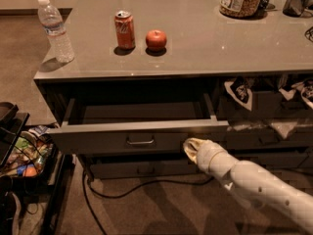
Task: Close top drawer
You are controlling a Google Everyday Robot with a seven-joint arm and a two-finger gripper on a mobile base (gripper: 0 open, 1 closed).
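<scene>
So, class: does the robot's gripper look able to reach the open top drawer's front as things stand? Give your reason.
Probably yes: the gripper is right at the top drawer front panel, just right of its handle, and nothing lies between them.

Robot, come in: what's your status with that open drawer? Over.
Gripper at top drawer front, right of its handle. Drawer open, pulled well out. Floor cable below, not in its path.

Cream pincer [191, 149] at grey top drawer [93, 141], red can [124, 30]
</scene>
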